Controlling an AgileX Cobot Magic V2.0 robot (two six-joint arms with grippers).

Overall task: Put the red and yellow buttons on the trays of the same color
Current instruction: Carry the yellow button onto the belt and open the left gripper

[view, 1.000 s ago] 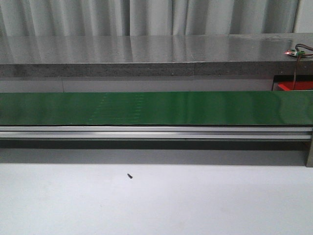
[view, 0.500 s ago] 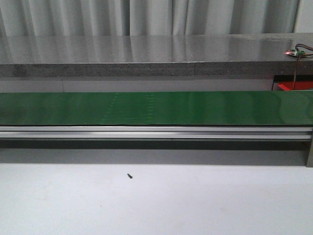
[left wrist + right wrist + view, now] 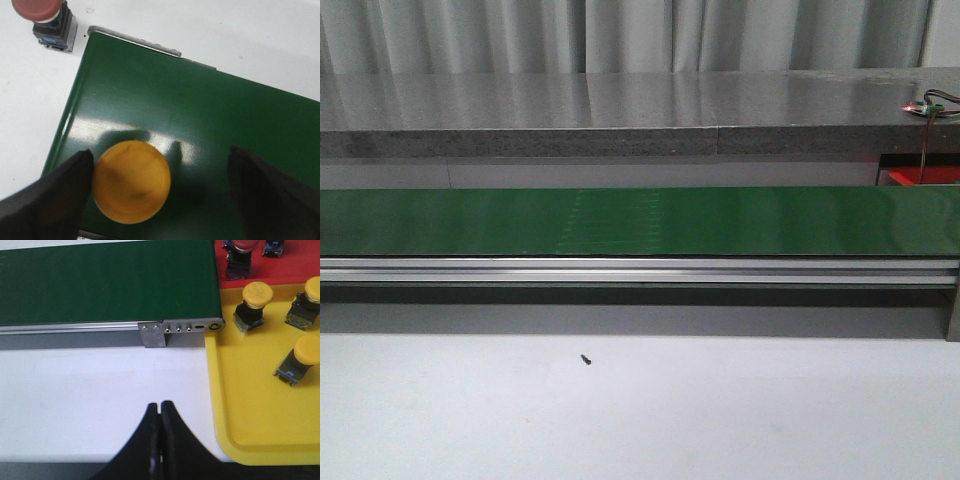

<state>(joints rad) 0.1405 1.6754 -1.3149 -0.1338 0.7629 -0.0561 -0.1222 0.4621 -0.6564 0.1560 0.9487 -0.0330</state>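
Where the front view looked across the white worktop (image 3: 720, 420), the green conveyor belt (image 3: 640, 220) ran the full width of the frame on its aluminium rail (image 3: 640, 270), with a grey stone ledge (image 3: 620, 110) and curtains (image 3: 620, 35) behind it and a small dark screw (image 3: 586, 359) lying alone on the worktop; neither arm appeared there. In the left wrist view, the left pincer (image 3: 157, 192) stood released, its two dark fingers (image 3: 55, 200) set wide apart over the belt (image 3: 200, 120). A yellow button (image 3: 131, 181) sat cap-up on the belt between them, just beside one finger and well apart from the other; whether that finger touched it could not be told. A red button (image 3: 47, 20) stood on the white worktop (image 3: 25, 100) near the belt's corner. In the right wrist view, the right pincer (image 3: 160, 415) was clenched on nothing, its fingertips pressed together above the worktop (image 3: 100, 390) near the belt's end (image 3: 110, 285). Beside it lay the yellow tray (image 3: 250, 425), carrying three yellow buttons (image 3: 252, 305) well apart from each other. The red tray (image 3: 295, 262) adjoined it, holding a red button (image 3: 239, 257) and one further button (image 3: 272, 246) cut by the frame edge.
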